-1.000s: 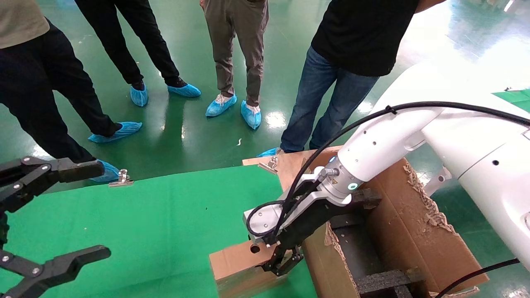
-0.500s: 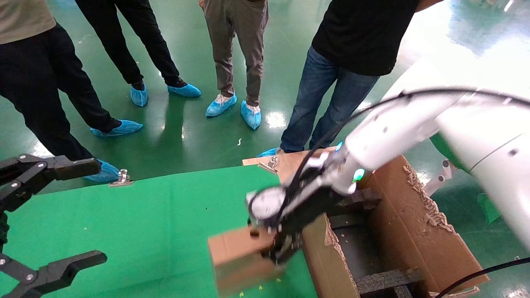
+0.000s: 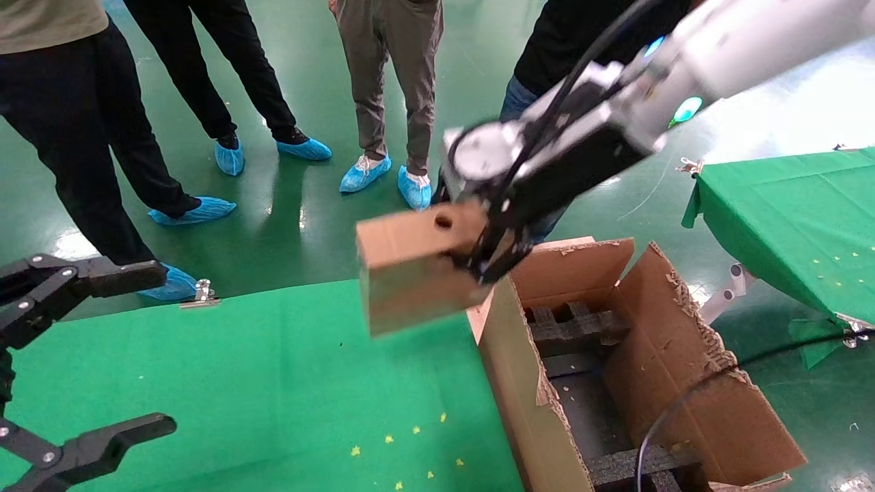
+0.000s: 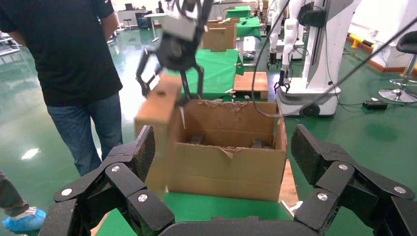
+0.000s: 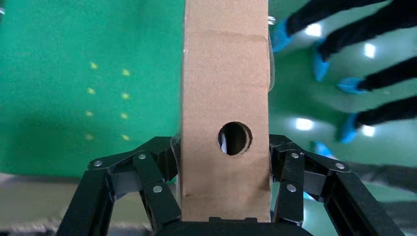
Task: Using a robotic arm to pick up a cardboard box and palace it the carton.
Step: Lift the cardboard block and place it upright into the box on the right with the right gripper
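Since a second ago I have raised the small flat brown cardboard box point(image 3: 413, 270) off the green cloth table point(image 3: 239, 383) | my right gripper point(image 3: 493, 256) clamped on its round-holed end, in mid-air beside the large ragged-flapped corrugated carton point(image 3: 683, 383) with black foam inserts point(image 3: 577, 324) | my left gripper point(image 4: 223, 172) parked high, fingers spread apart.

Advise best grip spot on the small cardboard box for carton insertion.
As the right gripper holds it now: fingers clamping the two broad faces of the cardboard box at the narrow holed end, approached from above. The long body then hangs free to likely drop into the carton.
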Robot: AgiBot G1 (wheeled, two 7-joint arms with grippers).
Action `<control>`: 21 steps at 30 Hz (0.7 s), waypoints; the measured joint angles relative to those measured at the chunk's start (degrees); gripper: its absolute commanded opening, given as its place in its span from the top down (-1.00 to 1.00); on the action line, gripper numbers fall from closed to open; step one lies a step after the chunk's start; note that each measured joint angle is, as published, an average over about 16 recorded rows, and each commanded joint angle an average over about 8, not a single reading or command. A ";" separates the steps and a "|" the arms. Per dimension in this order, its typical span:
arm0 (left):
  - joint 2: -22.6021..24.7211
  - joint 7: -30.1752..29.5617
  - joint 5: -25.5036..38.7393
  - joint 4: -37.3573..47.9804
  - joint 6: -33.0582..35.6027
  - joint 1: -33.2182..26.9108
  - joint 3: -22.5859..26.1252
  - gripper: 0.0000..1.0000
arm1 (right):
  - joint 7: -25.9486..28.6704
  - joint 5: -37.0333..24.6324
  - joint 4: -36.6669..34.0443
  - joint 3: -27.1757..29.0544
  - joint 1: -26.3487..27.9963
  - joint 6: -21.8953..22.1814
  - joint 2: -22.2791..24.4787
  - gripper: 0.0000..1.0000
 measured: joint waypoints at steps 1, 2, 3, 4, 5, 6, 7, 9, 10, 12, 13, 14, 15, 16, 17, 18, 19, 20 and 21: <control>0.00 0.00 0.00 0.00 0.00 0.00 0.00 -1.00 | -0.22 0.47 -0.41 -0.75 1.01 -0.01 0.09 1.00; 0.00 0.00 0.00 0.00 0.00 0.00 0.00 -1.00 | -0.43 0.95 -0.81 -1.48 1.92 -0.02 0.19 1.00; 0.00 0.00 0.00 0.00 0.00 0.00 0.00 -1.00 | -0.64 1.43 -1.20 -2.23 2.76 -0.01 0.29 1.00; 0.00 0.00 0.00 0.00 0.00 0.00 0.00 -1.00 | -0.86 1.93 -1.58 -2.99 3.53 0.00 0.40 1.00; 0.00 0.00 0.00 0.00 0.00 0.00 0.00 -1.00 | -1.07 2.44 -1.95 -3.71 4.20 0.02 0.50 1.00; 0.00 0.00 0.00 0.00 0.00 0.00 0.01 -1.00 | -1.29 2.93 -2.31 -4.44 4.80 0.04 0.60 1.00; 0.00 0.00 0.00 0.00 0.00 0.00 0.01 -1.00 | -1.50 3.45 -2.67 -5.15 5.33 0.07 0.71 1.00; 0.00 0.00 -0.01 0.00 0.00 0.00 0.01 -1.00 | -1.94 4.34 -3.34 -6.53 6.22 0.11 0.97 1.00; 0.00 0.00 -0.01 0.00 0.00 0.00 0.01 -1.00 | -2.15 4.76 -3.68 -7.22 6.60 0.14 1.14 1.00; 0.00 0.01 -0.01 0.00 0.00 0.00 0.01 -1.00 | -2.56 5.47 -4.28 -8.53 7.26 0.18 1.57 1.00; 0.00 0.01 -0.01 0.00 0.00 0.00 0.01 -1.00 | -2.75 5.80 -4.56 -9.18 7.57 0.20 1.85 1.00; 0.00 0.01 -0.01 0.00 0.00 0.00 0.01 -1.00 | -2.91 6.10 -4.81 -9.80 7.87 0.21 2.19 1.00; -0.01 0.01 -0.01 0.00 -0.01 0.00 0.01 -1.00 | -3.06 6.34 -5.03 -10.44 8.19 0.22 2.57 1.00; -0.01 0.01 -0.01 0.00 -0.01 0.00 0.01 -1.00 | -3.18 6.54 -5.21 -11.09 8.53 0.22 3.00 1.00; -0.01 0.01 -0.01 0.00 -0.01 0.00 0.02 -1.00 | -3.28 6.69 -5.36 -11.73 8.90 0.22 3.48 1.00; -0.01 0.01 -0.01 0.00 -0.01 0.00 0.02 -1.00 | -3.35 6.77 -5.45 -12.40 9.31 0.22 4.02 1.00; -0.01 0.01 -0.01 0.00 -0.01 0.00 0.02 -1.00 | -3.39 6.85 -5.51 -13.08 9.74 0.21 4.62 1.00; -0.01 0.01 -0.01 0.00 -0.01 0.00 0.02 -1.00 | -3.42 6.82 -5.52 -13.80 10.19 0.20 5.27 1.00; -0.01 0.01 -0.01 0.00 -0.01 0.00 0.02 -1.00 | -3.43 6.70 -5.47 -14.56 10.68 0.19 5.96 1.00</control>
